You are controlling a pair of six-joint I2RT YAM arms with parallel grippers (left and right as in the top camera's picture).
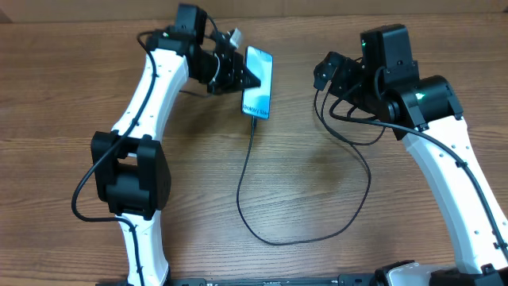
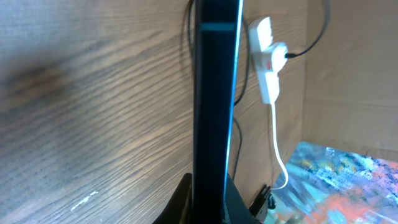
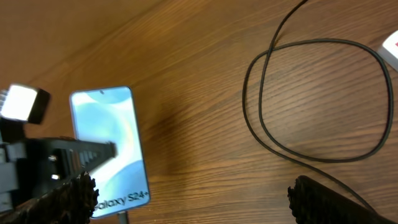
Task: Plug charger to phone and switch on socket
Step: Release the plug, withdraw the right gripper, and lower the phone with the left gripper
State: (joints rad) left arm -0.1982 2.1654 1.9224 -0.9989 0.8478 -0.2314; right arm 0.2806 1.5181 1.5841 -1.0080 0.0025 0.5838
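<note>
The phone (image 1: pixel 259 79) has a lit light blue screen and is held up above the back middle of the table. My left gripper (image 1: pixel 240 75) is shut on its edges; the left wrist view shows the phone (image 2: pixel 214 93) edge-on between the fingers. The black charger cable (image 1: pixel 254 191) meets the phone's near end and runs in a wide loop toward the right arm. In the right wrist view the phone (image 3: pixel 112 146) and cable loops (image 3: pixel 323 99) show. My right gripper (image 3: pixel 193 205) is open and empty, to the right of the phone (image 1: pixel 324 73). The white socket (image 2: pixel 267 62), with a red switch, shows in the left wrist view with a black cable at its side; the right arm hides it in the overhead view.
The socket's thick white cord (image 2: pixel 278 149) trails toward a colourful patterned surface (image 2: pixel 339 180) at the table's edge. A brown wall (image 2: pixel 351 56) stands behind the socket. A white and red corner (image 3: pixel 392 48) shows at the right edge of the right wrist view.
</note>
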